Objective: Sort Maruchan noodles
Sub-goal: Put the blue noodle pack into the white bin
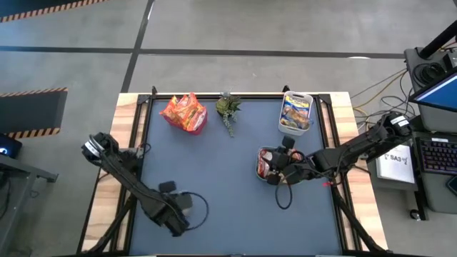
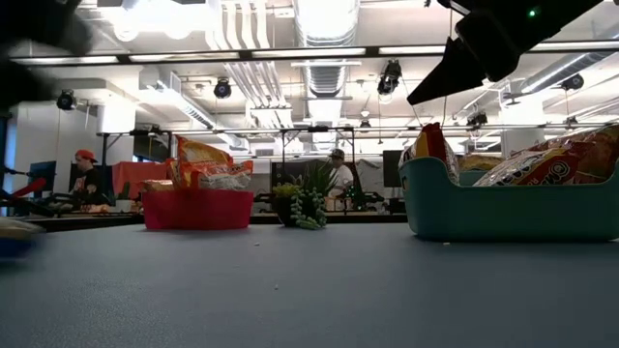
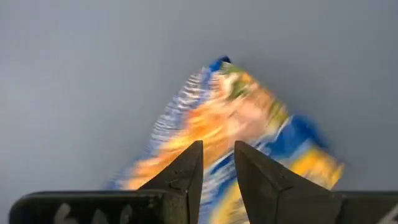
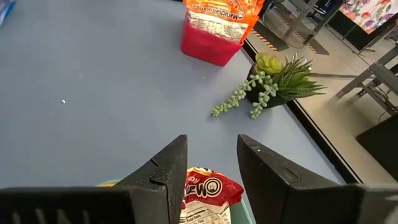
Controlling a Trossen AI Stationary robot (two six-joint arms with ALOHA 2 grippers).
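A yellow-and-blue Maruchan noodle packet [image 3: 249, 118] lies flat on the blue table near its front left; in the low view it [image 2: 12, 237] shows at table level. My left gripper [image 3: 218, 144] points straight down over its middle, fingers a narrow gap apart. In the high view this gripper [image 1: 177, 216] hides the packet. My right gripper [image 4: 211, 140] hovers open above the teal bin [image 2: 503, 208], which holds red packets [image 4: 211, 190]. Orange packets [image 1: 184, 113] stand in a pink bin [image 2: 198, 210]. More yellow-and-blue packets [image 1: 295, 113] lie in a white bin [image 1: 308, 97]. My left gripper comes at the packet's middle from above, pointing down. The packet shows through the gap between the fingers [image 3: 186, 165]. I cannot tell whether the fingertips touch it.
A small green plant [image 1: 228, 108] stands at the far edge between the pink and white bins. The teal bin [image 1: 258, 168] sits right of the table's middle. Bare blue table spreads across the middle and front. People sit in the room beyond the far edge.
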